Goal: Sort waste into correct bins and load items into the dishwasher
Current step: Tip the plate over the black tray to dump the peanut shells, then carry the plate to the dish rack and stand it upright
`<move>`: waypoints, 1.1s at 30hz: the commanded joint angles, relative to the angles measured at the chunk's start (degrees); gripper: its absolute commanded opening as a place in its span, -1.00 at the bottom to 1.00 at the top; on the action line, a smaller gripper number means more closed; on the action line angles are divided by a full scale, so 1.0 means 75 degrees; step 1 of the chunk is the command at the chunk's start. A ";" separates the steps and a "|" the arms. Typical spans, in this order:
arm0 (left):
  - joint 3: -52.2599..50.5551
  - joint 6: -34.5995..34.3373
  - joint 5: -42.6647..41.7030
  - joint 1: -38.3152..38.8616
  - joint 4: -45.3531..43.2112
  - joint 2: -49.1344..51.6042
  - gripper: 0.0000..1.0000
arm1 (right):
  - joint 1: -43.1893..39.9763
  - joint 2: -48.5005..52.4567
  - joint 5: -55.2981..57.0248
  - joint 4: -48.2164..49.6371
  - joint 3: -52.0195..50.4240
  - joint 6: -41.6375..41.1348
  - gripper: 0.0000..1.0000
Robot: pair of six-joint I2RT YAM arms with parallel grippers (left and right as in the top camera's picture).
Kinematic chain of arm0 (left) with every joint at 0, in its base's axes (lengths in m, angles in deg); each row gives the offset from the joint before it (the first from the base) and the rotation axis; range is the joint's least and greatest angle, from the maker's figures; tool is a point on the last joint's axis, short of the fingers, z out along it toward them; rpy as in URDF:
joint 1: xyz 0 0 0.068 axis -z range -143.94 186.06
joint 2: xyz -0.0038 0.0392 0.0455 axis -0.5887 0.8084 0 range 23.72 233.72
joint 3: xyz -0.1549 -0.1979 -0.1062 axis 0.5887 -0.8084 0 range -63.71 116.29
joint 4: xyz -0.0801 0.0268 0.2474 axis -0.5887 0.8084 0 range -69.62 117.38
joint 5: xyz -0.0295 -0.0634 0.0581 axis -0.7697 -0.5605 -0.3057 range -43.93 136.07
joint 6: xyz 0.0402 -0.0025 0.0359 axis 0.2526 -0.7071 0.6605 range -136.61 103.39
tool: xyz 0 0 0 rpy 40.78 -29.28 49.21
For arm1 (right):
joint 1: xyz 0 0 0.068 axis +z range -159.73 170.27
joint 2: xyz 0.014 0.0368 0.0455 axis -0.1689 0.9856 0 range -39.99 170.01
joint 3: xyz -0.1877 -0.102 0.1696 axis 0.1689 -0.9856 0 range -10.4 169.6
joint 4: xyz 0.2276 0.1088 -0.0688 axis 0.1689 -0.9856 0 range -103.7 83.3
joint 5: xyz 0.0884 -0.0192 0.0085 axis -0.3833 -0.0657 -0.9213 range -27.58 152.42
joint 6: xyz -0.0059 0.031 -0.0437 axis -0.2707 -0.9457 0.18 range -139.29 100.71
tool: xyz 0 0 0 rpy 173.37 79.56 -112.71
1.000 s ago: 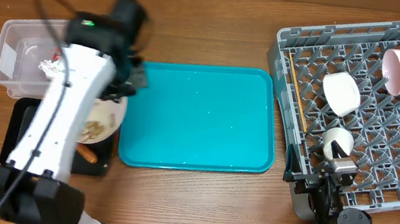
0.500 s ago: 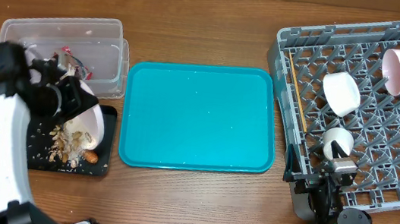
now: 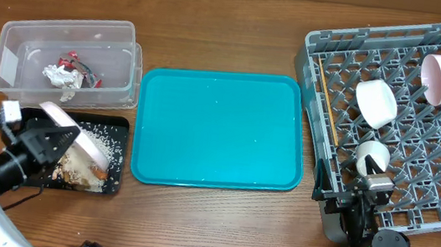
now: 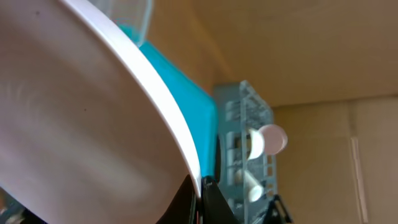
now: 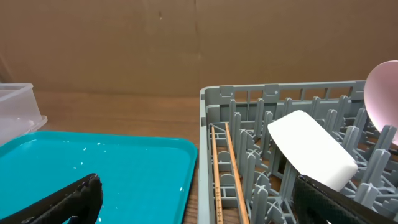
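I record the left end effector (image 3: 39, 142) pinching the plate (image 3: 74, 133) by its rim, tilted over scraps (image 3: 80, 170) in the black tray (image 3: 120, 166). Right end effector (image 5: 196, 186) spread, at the front edge of the rack (image 3: 314, 51).

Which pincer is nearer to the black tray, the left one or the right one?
Left. The left pincer holds the plate tilted over the black tray; the right pincer is far off, at the near edge of the rack.
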 commanded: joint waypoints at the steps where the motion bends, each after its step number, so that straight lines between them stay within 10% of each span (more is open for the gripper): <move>1: -0.0070 0.1565 -0.1492 -0.0160 0.0210 -0.0146 -0.92 | -0.0050 -0.0087 -0.0044 0.0032 -0.0076 -0.0029 1.00; 10: 0.0213 0.1154 -0.1276 0.0912 -0.0061 -0.0149 -0.92 | -0.0050 -0.0087 -0.0047 0.0032 -0.0076 -0.0029 1.00; 14: 0.0758 -0.0743 -0.0350 0.2270 -0.1381 -0.0146 -0.92 | -0.0050 -0.0087 -0.0047 0.0032 -0.0076 -0.0029 1.00; 22: 0.0982 -0.6895 0.1801 0.7085 -0.8842 0.0350 -0.92 | -0.0050 -0.0087 -0.0044 0.0032 -0.0079 -0.0026 1.00; 28: 0.1055 -0.9302 0.2725 0.9780 -1.4213 0.2157 -0.92 | -0.0050 -0.0087 -0.0044 0.0032 -0.0076 -0.0029 1.00; 33: 0.1900 -1.0375 0.3229 1.0975 -1.5300 0.3987 -0.92 | -0.0050 -0.0087 -0.0047 0.0032 -0.0076 -0.0029 1.00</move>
